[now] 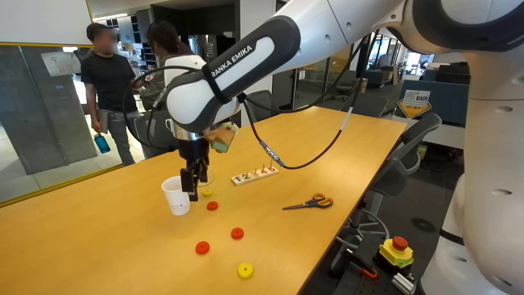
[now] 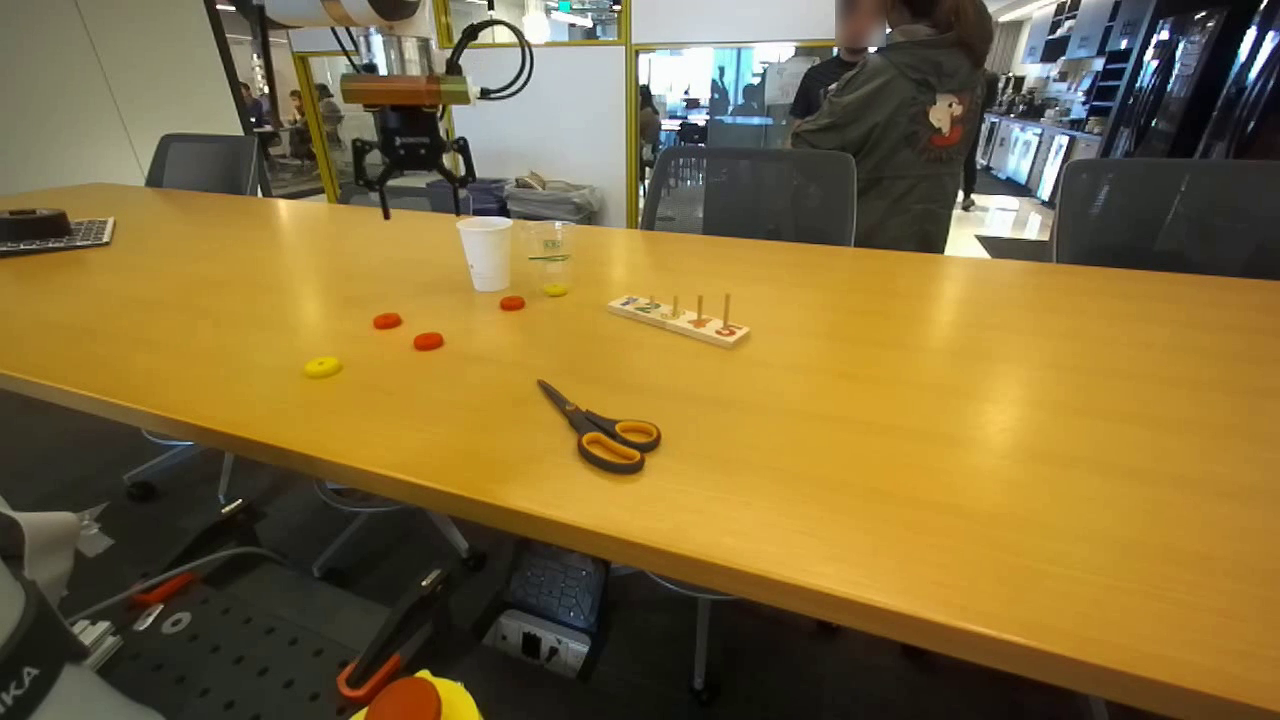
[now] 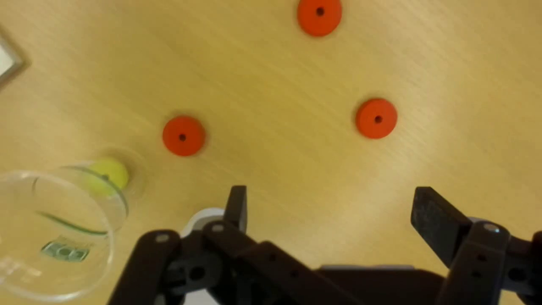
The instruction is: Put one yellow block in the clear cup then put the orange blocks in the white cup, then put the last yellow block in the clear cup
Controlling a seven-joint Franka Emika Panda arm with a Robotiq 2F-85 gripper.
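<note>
Hand (image 3: 330, 207) spread wide above the worktop (image 2: 900, 400), nothing between its fingers, seemingly ready to pick.

Just below one finger stands an opaque white tapered cup (image 2: 487, 255), contact unclear; off that finger's side, upright too, a see-through plastic cup (image 2: 549, 248). A flat round yellow block (image 3: 111, 173) seems to lie inside the latter, so step one looks done. Past the fingertips in the wrist view lie three round red-orange blocks (image 3: 183, 134), spaced so the hand could straddle each alone; a second yellow block (image 2: 323, 367), farther from the hand, is presumably for last.
</note>
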